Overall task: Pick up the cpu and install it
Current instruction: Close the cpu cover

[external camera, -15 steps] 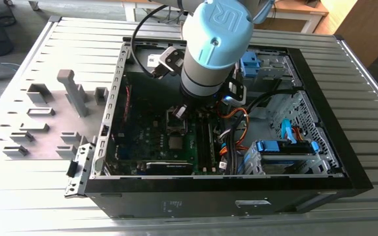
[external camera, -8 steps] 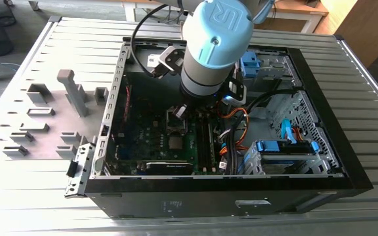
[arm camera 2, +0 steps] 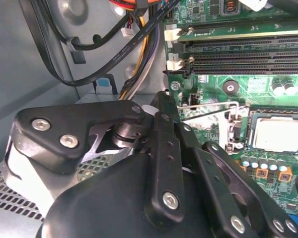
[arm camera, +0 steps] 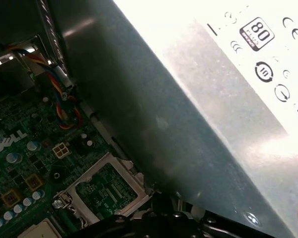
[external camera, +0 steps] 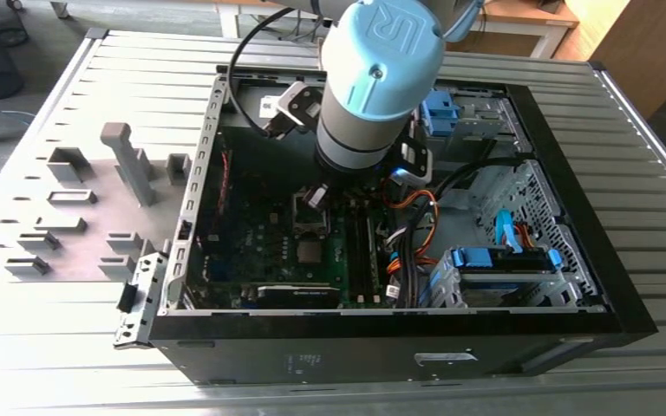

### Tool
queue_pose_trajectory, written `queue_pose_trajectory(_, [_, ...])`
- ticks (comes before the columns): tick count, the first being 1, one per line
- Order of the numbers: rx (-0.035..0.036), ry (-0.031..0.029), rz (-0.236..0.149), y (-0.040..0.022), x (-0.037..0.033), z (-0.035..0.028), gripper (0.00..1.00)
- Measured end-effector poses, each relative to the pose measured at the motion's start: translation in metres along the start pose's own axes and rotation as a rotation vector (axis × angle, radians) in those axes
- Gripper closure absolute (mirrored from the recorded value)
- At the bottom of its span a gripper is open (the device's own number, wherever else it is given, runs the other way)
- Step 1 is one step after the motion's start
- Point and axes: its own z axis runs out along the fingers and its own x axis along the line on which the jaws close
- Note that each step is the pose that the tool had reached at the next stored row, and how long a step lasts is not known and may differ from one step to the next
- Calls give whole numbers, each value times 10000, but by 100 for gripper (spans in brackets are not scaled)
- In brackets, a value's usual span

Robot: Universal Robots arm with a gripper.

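Note:
The cpu (arm camera 2: 278, 131) is a small silvery-grey square lying flat in the motherboard socket (arm camera 2: 248, 134). It also shows in the exterior view as the cpu (external camera: 308, 253) on the green board, and at a frame edge as the cpu (arm camera: 37, 230). Beside it the socket's metal load frame (arm camera: 104, 188) lies swung open, and its wire lever (arm camera 2: 208, 106) stands free. My gripper (external camera: 313, 198) hangs low inside the open computer case (external camera: 212, 173), just above the open frame and a little beyond the cpu. Its black linkage (arm camera 2: 164, 188) sits in the foreground and hides its tips.
The grey power-supply box (arm camera: 213, 99) looms close to the wrist. Memory slots (arm camera 2: 238, 49) and cable bundles (external camera: 408, 217) flank the socket. A drive cage with blue tabs (external camera: 495, 260) stands at the exterior view's right. Grey holder blocks (external camera: 90, 208) sit outside the case at the left.

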Motion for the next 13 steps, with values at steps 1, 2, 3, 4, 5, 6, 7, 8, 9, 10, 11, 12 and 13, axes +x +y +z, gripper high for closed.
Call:
queue_pose_trajectory(1, [-13, 12, -48, 0, 0, 0, 89])
queue_pose_trajectory(2, [-28, 26, -105, 0, 0, 0, 89])
queue_pose_trajectory(3, [-44, 41, -168, -1, 1, 0, 89])
queue_pose_trajectory(4, [-60, 56, -229, -2, 2, -1, 89])
queue_pose_trajectory(5, [-76, 69, -288, -3, 2, -1, 89])
queue_pose_trajectory(6, [-91, 83, -343, -3, 3, -1, 89])
queue_pose_trajectory(7, [-106, 97, -398, -3, 3, -2, 89])
queue_pose_trajectory(8, [-120, 108, -448, -3, 3, -4, 89])
queue_pose_trajectory(9, [-132, 121, -495, -2, 3, -8, 89])
queue_pose_trajectory(10, [-141, 133, -532, -1, 2, -14, 89])
queue_pose_trajectory(11, [-149, 141, -562, 1, 1, -20, 89])
queue_pose_trajectory(12, [-156, 147, -586, 2, 0, -28, 89])
queue_pose_trajectory(13, [-162, 153, -609, 4, -3, -35, 89])
